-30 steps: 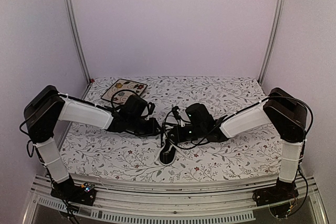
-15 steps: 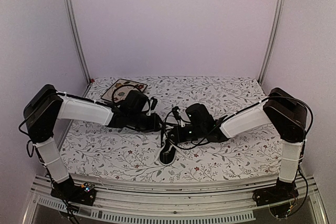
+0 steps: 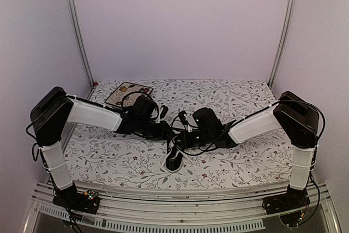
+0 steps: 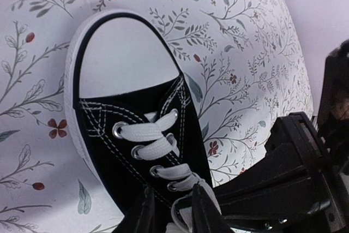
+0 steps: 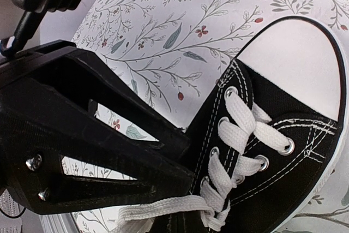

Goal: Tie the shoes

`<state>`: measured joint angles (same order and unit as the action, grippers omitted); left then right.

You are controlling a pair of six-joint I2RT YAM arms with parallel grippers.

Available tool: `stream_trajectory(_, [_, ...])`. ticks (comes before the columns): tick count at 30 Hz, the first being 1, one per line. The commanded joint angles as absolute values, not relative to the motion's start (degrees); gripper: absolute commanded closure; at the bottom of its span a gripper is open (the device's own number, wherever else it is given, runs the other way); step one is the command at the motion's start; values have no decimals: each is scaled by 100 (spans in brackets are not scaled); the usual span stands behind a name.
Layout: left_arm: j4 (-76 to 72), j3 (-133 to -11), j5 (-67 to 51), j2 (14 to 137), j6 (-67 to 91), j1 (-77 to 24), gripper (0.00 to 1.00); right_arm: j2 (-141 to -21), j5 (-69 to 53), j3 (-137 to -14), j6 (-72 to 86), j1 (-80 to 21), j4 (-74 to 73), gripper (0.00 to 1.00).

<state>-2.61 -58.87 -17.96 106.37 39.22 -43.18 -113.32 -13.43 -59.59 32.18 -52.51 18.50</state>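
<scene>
Sneaker (image 3: pixel 174 158) lies mid-table on the floral cloth (image 3: pixel 245 156), toe end under both grippers. One lace end (image 5: pixel 158 210) trails loose. Left gripper (image 4: pixel 175 214) fingers sit narrowly apart astride a lace, grip unclear. Right gripper (image 4: pixel 221 190) is clenched at the laces.

The black canvas low-top sneaker (image 4: pixel 112 114) is matt woven cloth with white stitching. Its flat white woven laces (image 4: pixel 147 125) pass through shiny metal eyelets (image 4: pixel 118 130). The white rubber toe cap (image 4: pixel 122 53) looks smooth and dull. Under the sneaker, the floral-printed tablecloth (image 4: pixel 234 31) is matt. Beside the sneaker, the left gripper (image 5: pixel 182 159) is matt black plastic with bright metal screws (image 5: pixel 34 162).
</scene>
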Motion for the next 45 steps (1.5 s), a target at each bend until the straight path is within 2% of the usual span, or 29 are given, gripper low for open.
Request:
stream_trajectory(1, [-556, -5752, -1983, 10592, 3929, -4278, 75, -11302, -1262, -5909, 3226, -5283, 1914, 98])
stream_trajectory(8, [-704, -5688, -2136, 10609, 3954, -4282, 74, -11303, -1271, -5915, 3226, -5283, 1916, 98])
stream_trajectory(11, [-808, -5650, -2237, 10623, 3976, -4285, 76, -11303, -1270, -5923, 3234, -5285, 1914, 98])
stream_trajectory(19, [-1140, -5421, -2435, 10569, 4038, -4318, 100, -11294, -1247, -5917, 3226, -5283, 1916, 98])
stream_trajectory(33, [-1441, -4840, -1853, 9962, 4269, -4319, 100, -11020, -1039, -5765, 3218, -5284, 1785, 97])
stream_trajectory(39, [-1533, -4837, -2012, 9994, 4237, -4315, 100, -10992, -985, -5704, 3217, -5288, 1784, 97])
stream_trajectory(45, [-1689, -4885, -2267, 10145, 4203, -4317, 80, -11013, -954, -5719, 3278, -5290, 1802, 98])
